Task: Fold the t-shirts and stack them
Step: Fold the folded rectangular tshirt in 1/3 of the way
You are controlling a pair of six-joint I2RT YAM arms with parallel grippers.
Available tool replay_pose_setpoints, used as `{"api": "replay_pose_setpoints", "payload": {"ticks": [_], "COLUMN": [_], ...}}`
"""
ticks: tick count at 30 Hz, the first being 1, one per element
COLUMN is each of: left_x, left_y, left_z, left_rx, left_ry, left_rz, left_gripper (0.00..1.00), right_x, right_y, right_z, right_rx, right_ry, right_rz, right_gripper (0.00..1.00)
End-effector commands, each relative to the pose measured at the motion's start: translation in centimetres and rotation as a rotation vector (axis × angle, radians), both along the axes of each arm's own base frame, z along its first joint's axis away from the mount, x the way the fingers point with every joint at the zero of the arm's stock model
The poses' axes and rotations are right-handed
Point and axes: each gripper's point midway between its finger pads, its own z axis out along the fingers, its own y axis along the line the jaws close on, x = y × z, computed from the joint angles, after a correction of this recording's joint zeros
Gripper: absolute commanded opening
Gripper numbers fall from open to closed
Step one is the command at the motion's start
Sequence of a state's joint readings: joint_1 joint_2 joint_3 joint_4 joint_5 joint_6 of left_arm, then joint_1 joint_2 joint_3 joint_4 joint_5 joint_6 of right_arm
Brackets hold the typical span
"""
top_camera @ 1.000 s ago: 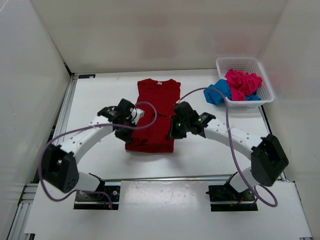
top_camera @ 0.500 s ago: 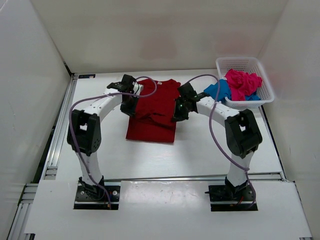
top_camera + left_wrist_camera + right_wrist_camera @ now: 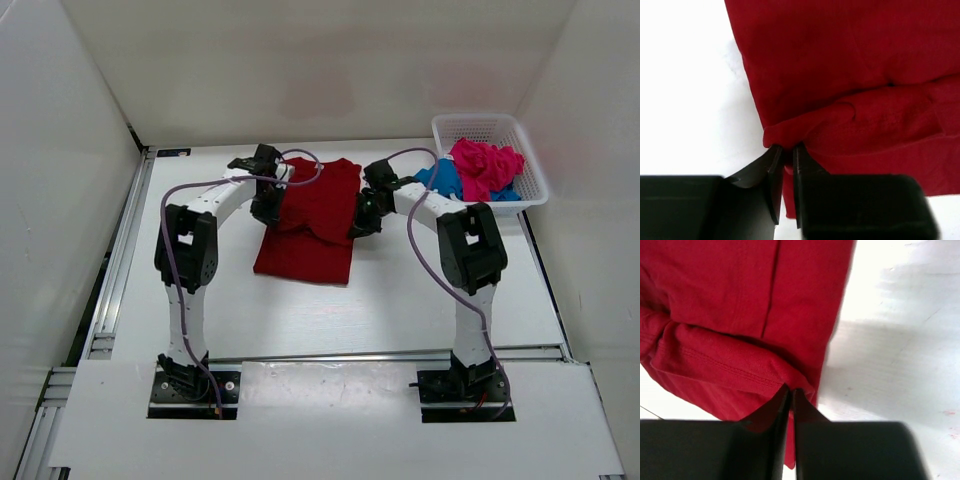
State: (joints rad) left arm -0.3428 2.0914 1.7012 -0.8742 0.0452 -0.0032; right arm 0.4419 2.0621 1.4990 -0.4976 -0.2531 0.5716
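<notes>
Left end effector (image 3: 787, 150), right end effector (image 3: 790, 390) clamp red t-shirt (image 3: 310, 215) (side edges); white table (image 3: 420, 290), walls (image 3: 300, 60).

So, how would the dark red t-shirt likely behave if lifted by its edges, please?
Probably floppy: the dark red t-shirt bunches into soft folds where the left gripper and right gripper pinch it. Likely light, hardly slippery: small fingertip pinches hold the fabric.

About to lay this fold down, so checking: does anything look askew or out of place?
The blue shirt spills over the basket rim onto the table. The red shirt, pinched by the left end effector and right end effector, is bunched at the fold and lies slightly slanted.
</notes>
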Motion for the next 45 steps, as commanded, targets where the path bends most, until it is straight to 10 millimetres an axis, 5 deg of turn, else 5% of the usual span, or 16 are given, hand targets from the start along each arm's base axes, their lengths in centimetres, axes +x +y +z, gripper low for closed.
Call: {"api": "replay_pose_setpoints", "payload": {"ticks": [1, 3, 5, 8, 12, 16, 19, 23, 26, 36, 45], "left_x": [2.4, 2.9, 3.8, 5.2, 6.4, 6.6, 5.7, 3.6, 1.6, -1.1, -1.3], "left_y": [0.5, 1.2, 1.9, 2.8, 3.5, 6.7, 8.2, 10.9, 10.9, 11.5, 11.9], "left_z": [2.0, 1.9, 2.8, 4.2, 8.0, 10.8, 9.5, 7.4, 6.7, 4.1, 3.8], "left_rx": [-0.011, 0.009, 0.019, 0.017, -0.018, -0.026, -0.011, 0.012, 0.008, 0.02, 0.022], "left_ry": [-0.08, -0.088, -0.118, -0.164, -0.248, -0.302, -0.263, -0.196, -0.162, -0.076, -0.067], "left_rz": [0.024, 0.042, 0.062, 0.091, 0.112, 0.176, 0.203, 0.253, 0.247, 0.251, 0.26], "left_gripper": [0.25, 0.38, 0.52, 0.73, 0.81, 0.82, 0.82, 0.82, 0.82, 0.82, 0.82], "right_x": [2.4, 3.5, 4.4, 5.3, 2.2, -3.5, -5.0, -3.2, -2.5, -0.7, 4.2], "right_y": [-0.1, 0.0, -0.7, -1.3, 0.8, 6.1, 9.4, 12.5, 13.6, 13.4, 11.2], "right_z": [1.3, 2.2, 2.7, 6.0, 7.8, 7.0, 5.1, 4.4, 2.8, -0.9, -1.7], "right_rx": [0.023, 0.032, 0.012, -0.002, -0.065, -0.092, -0.116, -0.078, -0.078, -0.165, -0.312], "right_ry": [-0.04, -0.061, -0.083, -0.183, -0.285, -0.33, -0.335, -0.326, -0.304, -0.294, -0.364], "right_rz": [0.0, -0.009, -0.025, -0.03, 0.058, 0.215, 0.272, 0.271, 0.271, 0.231, 0.076], "right_gripper": [0.15, 0.19, 0.36, 0.4, 0.35, 0.11, 0.0, 0.0, 0.0, 0.0, 0.0]}}
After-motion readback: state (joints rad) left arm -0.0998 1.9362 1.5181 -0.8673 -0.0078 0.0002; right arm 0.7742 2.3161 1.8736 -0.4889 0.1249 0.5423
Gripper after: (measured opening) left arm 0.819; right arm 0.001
